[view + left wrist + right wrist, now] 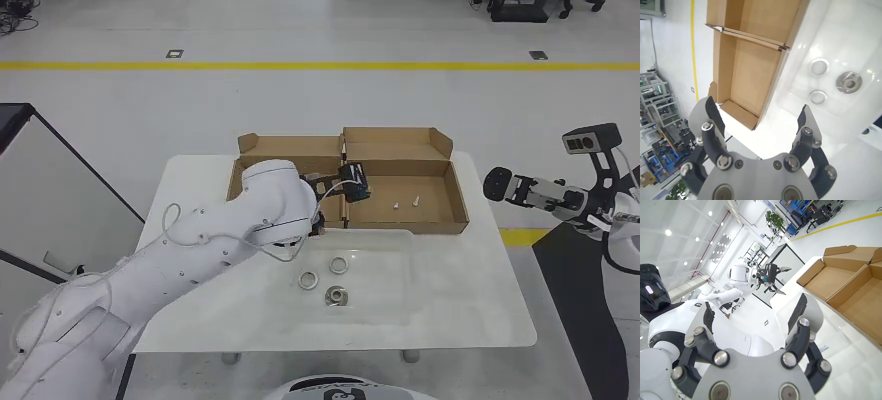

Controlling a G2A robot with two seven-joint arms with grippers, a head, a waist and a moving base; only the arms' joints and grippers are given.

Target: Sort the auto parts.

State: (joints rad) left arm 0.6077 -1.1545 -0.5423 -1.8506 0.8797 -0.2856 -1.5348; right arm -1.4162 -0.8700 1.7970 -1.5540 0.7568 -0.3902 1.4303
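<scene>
Three metal parts lie in a clear white tray (440, 290): two rings (307, 281) (339, 265) and a flanged hub (336, 295). The left wrist view has the same rings (819, 66) (817, 96) and hub (848, 82). Two small white parts (404, 202) rest in the right cardboard box (430, 185). My left gripper (757, 103) is open and holds nothing. It hangs high over the left box (751, 75), and in the top view (360, 185) it overlaps the divide between the boxes. My right gripper (755, 299) is open and empty, off the table's right edge (490, 185).
The two open boxes stand side by side at the back of the white table (200, 250), with flaps raised. The tray sits in front of them. The right wrist view takes in both boxes (863, 302) and the left gripper (780, 281) farther off.
</scene>
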